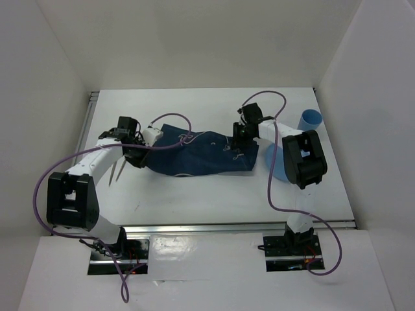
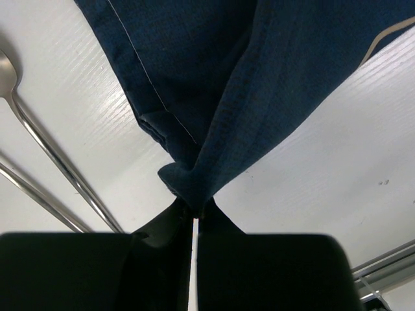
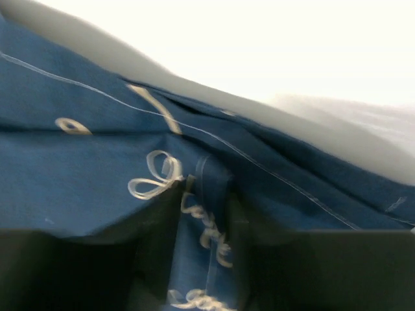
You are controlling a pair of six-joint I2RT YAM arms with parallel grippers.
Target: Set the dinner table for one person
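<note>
- Evidently clamps placemat (image 2: pixel 259 78) corner tight in left gripper (image 2: pixel 194 210), likely to pull it flat on counter (image 1: pixel 194 194).
- Straddles a fold with right gripper (image 3: pixel 204 207) part-way parted; cannot tell if held.

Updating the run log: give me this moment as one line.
left gripper: shut on placemat corner | right gripper: astride placemat's right edge, grip unclear | placemat: bunched

The right wrist view is blurred: the navy blue cloth placemat (image 3: pixel 97 175) bunches between the right end effector's (image 3: pixel 201 259) dark fingers, but whether they pinch it cannot be told. From above, the right arm covers most of a light blue round dish (image 1: pixel 277 170). In the left wrist view, the silver metal spoon (image 2: pixel 58 165) is clipped at the left edge, and it and a second metal handle (image 2: pixel 39 197) vanish behind the left end effector (image 2: pixel 194 210).
</note>
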